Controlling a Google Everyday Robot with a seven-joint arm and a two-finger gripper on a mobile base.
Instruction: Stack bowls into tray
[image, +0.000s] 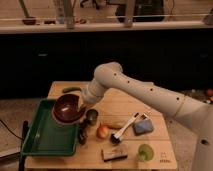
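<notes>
A white robot arm (150, 92) reaches down-left across a wooden bench (125, 100). Its gripper (81, 104) sits at the rim of a dark red bowl (67, 109), over the right edge of a green tray (42, 140). Whether the fingers are parted cannot be told. A metal cup (91, 116) stands just beside the bowl.

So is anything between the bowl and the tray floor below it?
Nothing visible. The bowl sits over the tray's right rim, with the tool at its right edge. The tray floor shows bare green; the metal cup stands outside, to the right.
</notes>
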